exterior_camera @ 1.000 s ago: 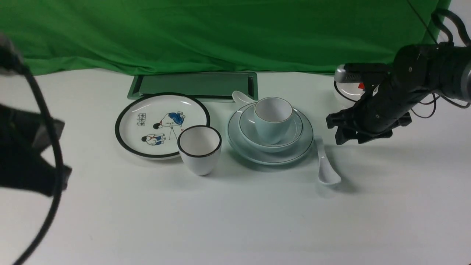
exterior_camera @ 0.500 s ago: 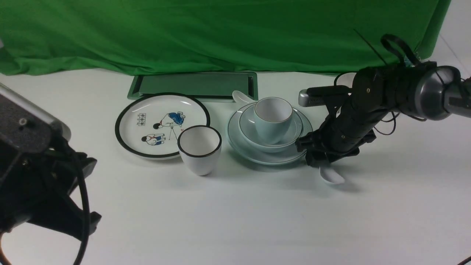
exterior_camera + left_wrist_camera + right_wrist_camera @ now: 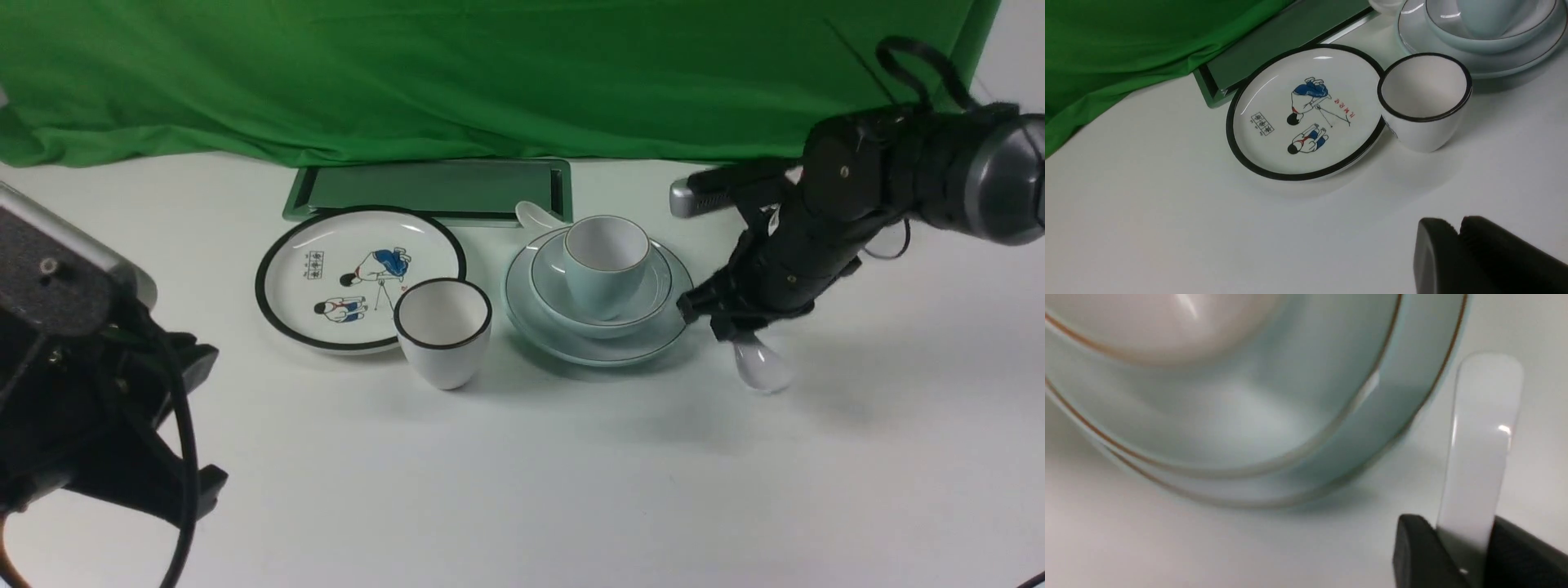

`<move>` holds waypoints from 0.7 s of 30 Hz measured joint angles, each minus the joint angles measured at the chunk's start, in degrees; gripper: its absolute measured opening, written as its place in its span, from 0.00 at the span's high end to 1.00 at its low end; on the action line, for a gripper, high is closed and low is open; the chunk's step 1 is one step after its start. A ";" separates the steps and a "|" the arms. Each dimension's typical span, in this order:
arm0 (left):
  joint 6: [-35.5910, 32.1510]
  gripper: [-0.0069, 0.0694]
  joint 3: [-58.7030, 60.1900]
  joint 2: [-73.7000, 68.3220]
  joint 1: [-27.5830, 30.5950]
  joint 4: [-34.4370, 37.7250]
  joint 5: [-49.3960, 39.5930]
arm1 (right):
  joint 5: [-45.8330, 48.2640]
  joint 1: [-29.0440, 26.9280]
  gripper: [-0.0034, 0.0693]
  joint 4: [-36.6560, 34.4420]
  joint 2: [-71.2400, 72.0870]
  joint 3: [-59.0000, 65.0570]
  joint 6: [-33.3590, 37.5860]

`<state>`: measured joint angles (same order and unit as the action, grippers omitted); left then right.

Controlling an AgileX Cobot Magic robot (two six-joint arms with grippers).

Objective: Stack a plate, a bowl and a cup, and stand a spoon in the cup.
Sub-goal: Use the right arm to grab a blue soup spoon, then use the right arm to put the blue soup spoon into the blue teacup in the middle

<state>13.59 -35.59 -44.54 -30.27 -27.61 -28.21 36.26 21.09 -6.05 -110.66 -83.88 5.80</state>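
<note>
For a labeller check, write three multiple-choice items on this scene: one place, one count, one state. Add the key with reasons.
1. Where does the pale blue-green cup stand? A. in the pale blue-green bowl B. on the cartoon plate C. on the green tray
2. How many cups are on the table? A. one B. two C. three
3. How is the white spoon at the right gripper? A. flat on the table B. standing in the cup C. held by its handle, scoop hanging
Key: A, it sits in the bowl on the pale blue-green plate; B, that one plus the black-rimmed white cup; C, the gripper clamps the handle, scoop off the table.
</note>
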 joint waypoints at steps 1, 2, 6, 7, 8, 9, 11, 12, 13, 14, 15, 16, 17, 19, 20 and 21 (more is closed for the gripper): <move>0.00 0.89 0.00 0.00 0.00 0.00 0.11 | -1.55 0.28 0.69 0.00 0.58 0.00 0.01; 0.00 0.89 0.00 0.00 0.00 0.00 0.64 | -8.14 1.54 0.69 0.06 2.07 0.00 0.25; 0.00 0.89 0.00 0.00 0.00 0.00 0.70 | -32.64 5.80 0.69 0.06 0.94 -0.11 0.49; 0.00 0.89 0.00 0.00 0.00 0.00 0.55 | -36.76 6.46 0.69 0.06 0.02 -0.11 0.53; 0.00 0.89 0.00 0.00 0.00 0.07 0.46 | -39.50 6.87 0.69 0.06 -0.74 -0.11 0.53; 0.00 0.89 0.00 0.00 0.00 0.19 0.20 | -43.69 7.50 0.69 0.06 -2.26 -0.11 0.53; 0.00 0.88 0.00 0.00 0.00 0.42 -0.12 | -47.23 7.93 0.69 0.06 -4.53 -0.11 0.53; 0.00 0.88 0.00 0.00 0.00 0.42 -0.17 | -47.86 7.97 0.69 0.06 -5.48 -0.11 0.53; 0.00 0.88 0.00 0.00 0.00 0.47 -0.17 | -48.13 7.97 0.69 0.06 -6.24 -0.05 0.53; 0.00 0.88 0.00 0.00 0.00 0.47 -0.17 | -48.13 7.91 0.69 0.06 -6.83 0.01 0.82; 0.00 0.88 0.00 0.00 0.00 0.47 -0.17 | -48.13 7.87 0.69 0.06 -7.19 0.15 1.30; 0.00 0.88 0.00 0.00 0.00 0.47 -0.17 | -48.13 7.87 0.69 0.06 -7.25 0.16 1.44; 0.00 0.87 0.00 0.00 0.00 0.47 -0.22 | -48.06 7.87 0.69 0.06 -7.54 0.38 2.29; 0.00 0.87 0.00 0.00 0.00 0.54 -0.22 | -48.01 7.87 0.66 0.06 -7.60 0.38 3.01; 0.00 0.87 0.00 0.00 0.00 0.60 -0.22 | -48.07 7.87 0.64 0.06 -7.60 0.38 3.08; 0.00 0.87 0.00 0.00 0.00 0.60 -0.22 | -48.12 7.87 0.61 0.06 -7.60 0.38 3.14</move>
<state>13.59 -35.59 -44.54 -30.27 -27.01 -28.43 -11.86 28.96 -5.99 -118.26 -83.50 8.95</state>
